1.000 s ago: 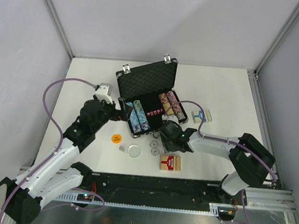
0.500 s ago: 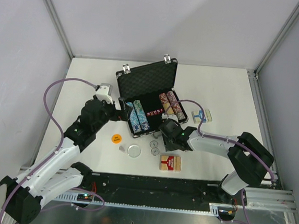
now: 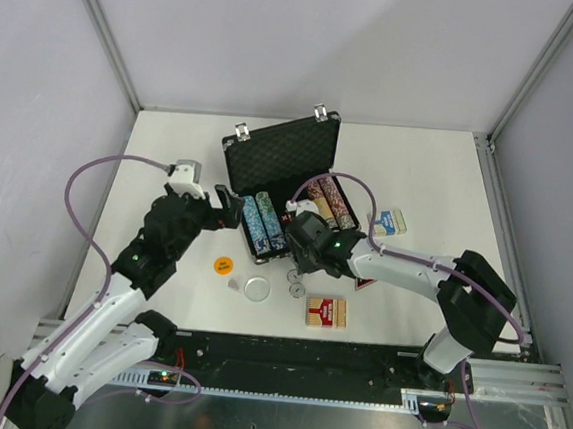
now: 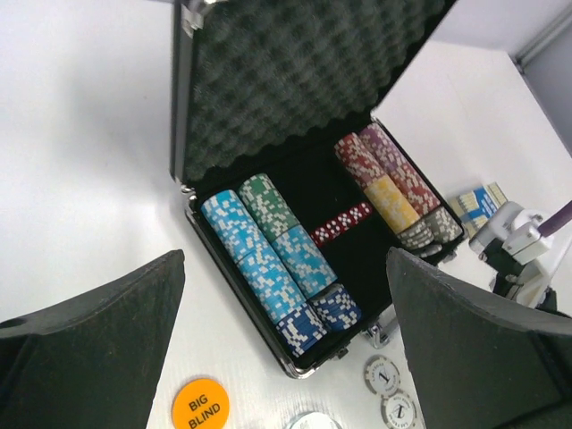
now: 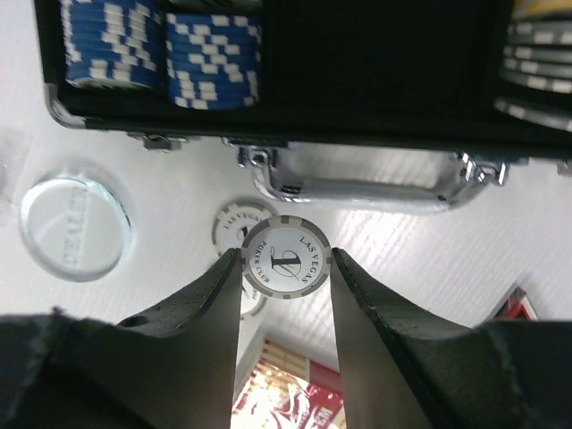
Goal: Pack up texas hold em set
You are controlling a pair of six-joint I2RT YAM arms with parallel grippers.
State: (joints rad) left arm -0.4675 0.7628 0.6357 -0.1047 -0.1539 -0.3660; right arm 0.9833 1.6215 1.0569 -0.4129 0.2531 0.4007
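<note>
White surface (image 3: 171,154) carries the open briefcase (image 3: 279,159) toward its far edge. Right end effector (image 5: 286,262) pinches one white chip (image 5: 286,257) just off the case's near rim; left end effector (image 3: 229,207) gapes empty. Probable next move: seat chip in a row.

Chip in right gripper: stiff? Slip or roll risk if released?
Probably stiff: the chip shows no bend with the right gripper pinching its rim. Two small rim contacts on a smooth-looking disc, so it may pivot or slip. Face roughly parallel to the table, so released it would likely land flat, not roll.
</note>
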